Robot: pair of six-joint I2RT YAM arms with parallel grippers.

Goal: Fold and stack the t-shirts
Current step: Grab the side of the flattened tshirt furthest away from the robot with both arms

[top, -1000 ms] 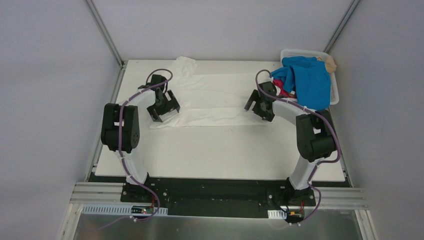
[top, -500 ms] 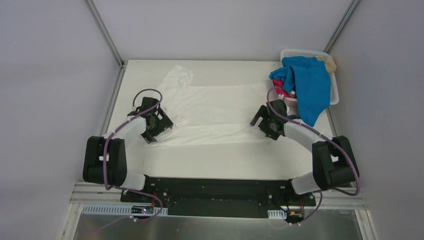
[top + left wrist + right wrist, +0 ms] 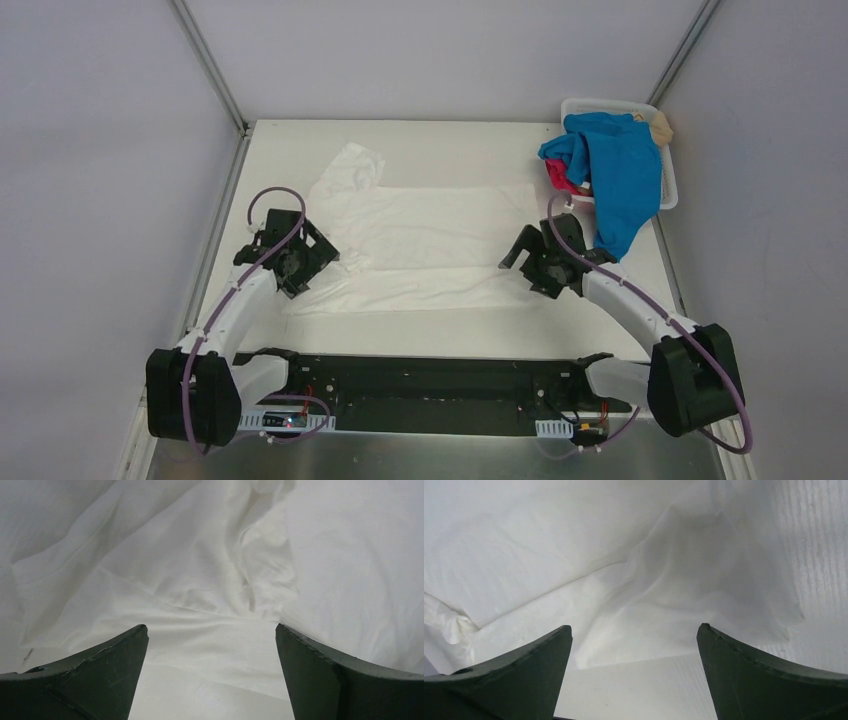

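Here the white t-shirt [image 3: 440,235] lies spread flat across the middle of the table [image 3: 450,325], its long side running from 9 to 3 o'clock in the top view, with one sleeve bunched up toward 11 o'clock. No print shows on the cloth in any view; it reads as plain white with soft creases. Its near hem runs along the 6 o'clock side, rumpled at both ends.

At the shirt's 8 o'clock corner sits the left gripper [image 3: 318,262]. Its wrist camera shows the left gripper [image 3: 210,626] with jaws spread wide, nothing between them, and the wrinkled hem and a puckered fold directly ahead. At the 4 o'clock corner sits the right gripper [image 3: 525,268]. In its wrist view the right gripper [image 3: 633,626] is likewise spread apart and holds nothing, with the shirt's folded corner lying on the table just ahead of the fingers.

Farther out, at the table's 1 o'clock corner, a white basket [image 3: 600,102] holds the other tees. The bright blue t-shirt [image 3: 620,170] drapes over its near rim and hangs down toward the right arm. The magenta-pink t-shirt [image 3: 557,178] peeks out at the blue one's 9 o'clock side, and a tan t-shirt [image 3: 661,124] shows at the basket's 3 o'clock edge.
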